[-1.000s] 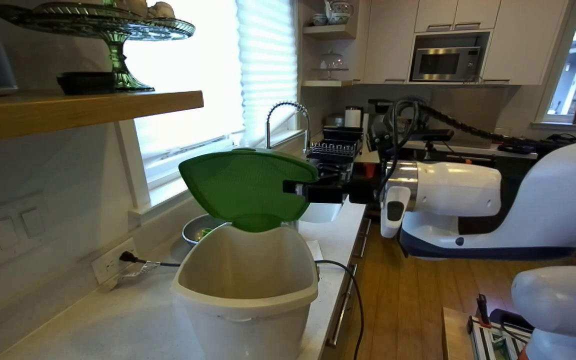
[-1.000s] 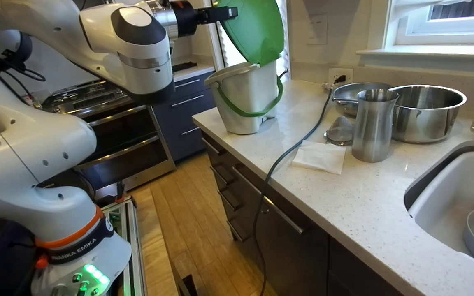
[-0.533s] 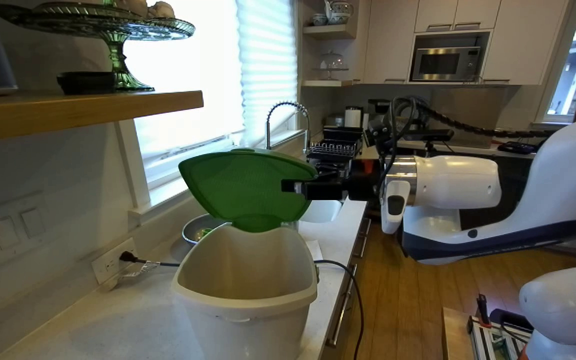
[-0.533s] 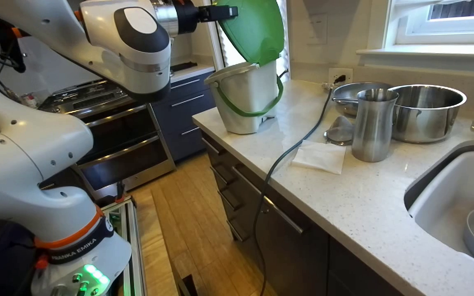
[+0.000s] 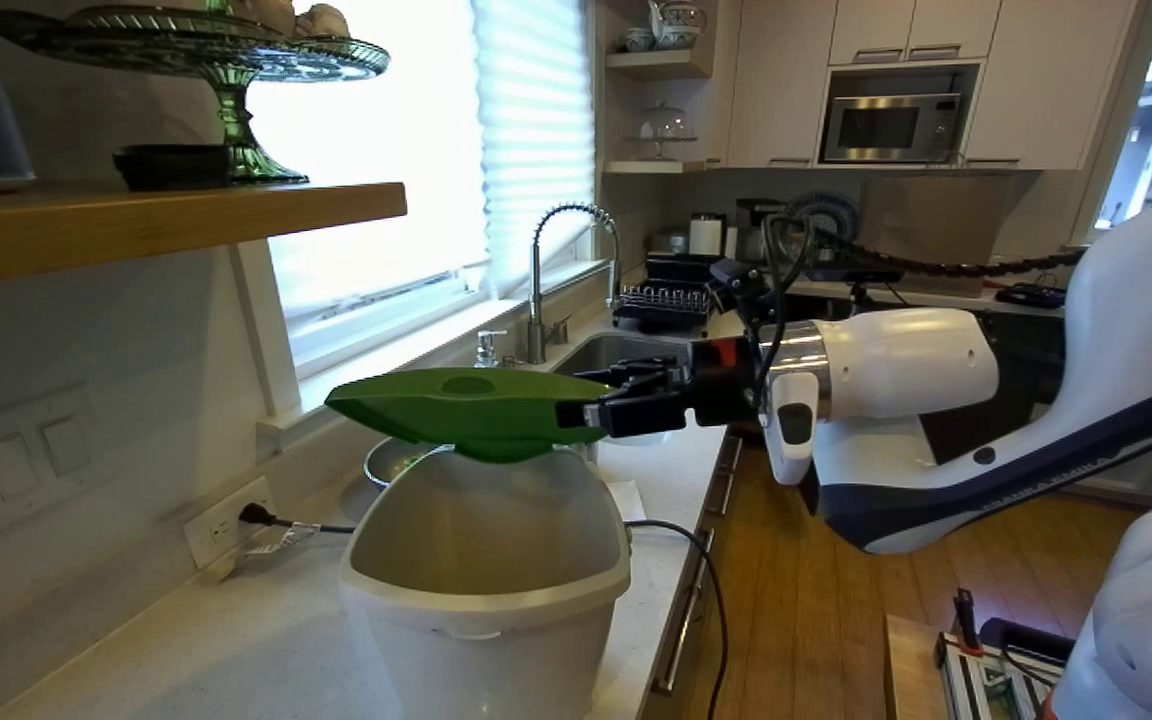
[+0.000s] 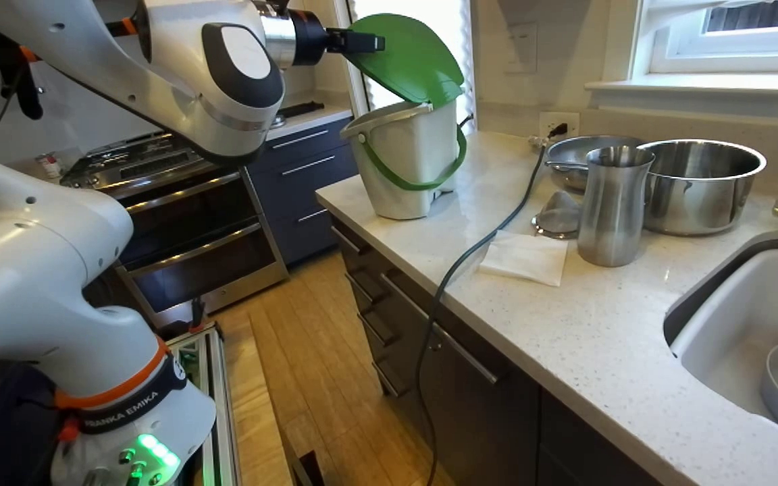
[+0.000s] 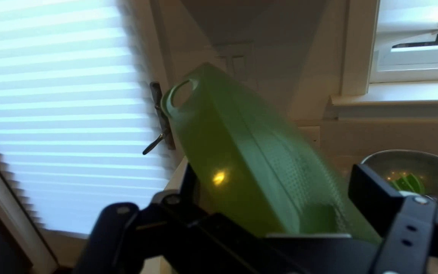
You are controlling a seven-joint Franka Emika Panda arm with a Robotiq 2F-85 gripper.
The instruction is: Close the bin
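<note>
- Only writing I can actually read is "FRANKA EMIKA" on the dark band (image 6: 134,406) of the arm base (image 6: 190,415), which is off the counter and well apart from the sink (image 6: 720,337).
- More lettering on the arm (image 5: 1046,490) in an exterior view, but it's too blurry for me.
- Tag (image 5: 284,541) on the power cord (image 6: 458,264): way too tiny to read.
- The bin (image 6: 406,145) is on the sink's countertop (image 6: 564,317), well away from the sink, with a steel tumbler (image 6: 612,209) between.
- It's upright, long axis vertical, mouth facing the ceiling, tapering toward the bottom.
- Green lid (image 6: 419,64) hinges on the sink side and slants over the mouth, looped free end pointing up and away from the sink.
- Green handle (image 6: 416,187) hangs down.
- Gripper (image 7: 274,180) is at the lid, fingers (image 7: 375,201) spread wide, lid showing between them in the wrist view. Can't tell if they're touching it.
</note>
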